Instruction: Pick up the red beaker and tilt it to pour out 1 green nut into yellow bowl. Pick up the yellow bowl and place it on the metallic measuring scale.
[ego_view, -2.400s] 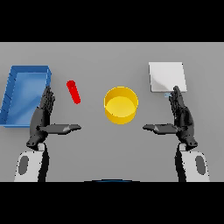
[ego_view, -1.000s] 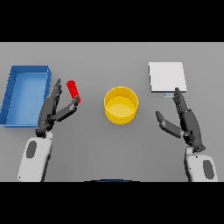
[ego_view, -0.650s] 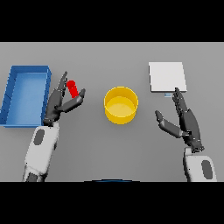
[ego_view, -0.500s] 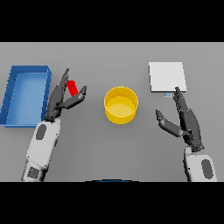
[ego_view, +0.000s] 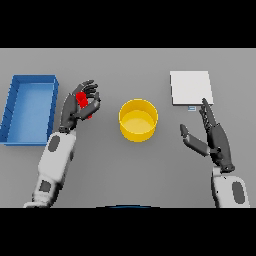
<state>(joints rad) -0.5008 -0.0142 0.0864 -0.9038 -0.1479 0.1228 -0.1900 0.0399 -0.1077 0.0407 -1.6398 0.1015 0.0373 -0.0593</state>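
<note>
The left robot hand (ego_view: 80, 102) is seen raised over the grey surface (ego_view: 100, 170), at the end of a white and grey forearm that runs up from the lower left. Its dark fingers (ego_view: 92, 90) and thumb are curled round the small red cylindrical beaker (ego_view: 84, 101), of which only patches of red are visible between them. The beaker is thus held between the shallow blue rectangular tray (ego_view: 30, 107) and the round yellow bowl (ego_view: 138, 119), just beside the tray's right wall and apart from the bowl. Whether the beaker is upright or tilted cannot be told, since most of it is hidden by the fingers.

The right robot hand (ego_view: 215, 140) is shown at the lower right with its fingers straight and pointing up toward the far edge, its thumb spread to the left; nothing is held in it. Its fingertips lie just below the flat, square, pale metallic measuring scale (ego_view: 191, 87), near the scale's lower right corner.

The yellow bowl is seen resting on the surface near the middle, smooth-walled and open at the top. The tray is thin-walled, with a lighter blue floor. The scale is plain and matt, with a small tab at its near edge.
</note>
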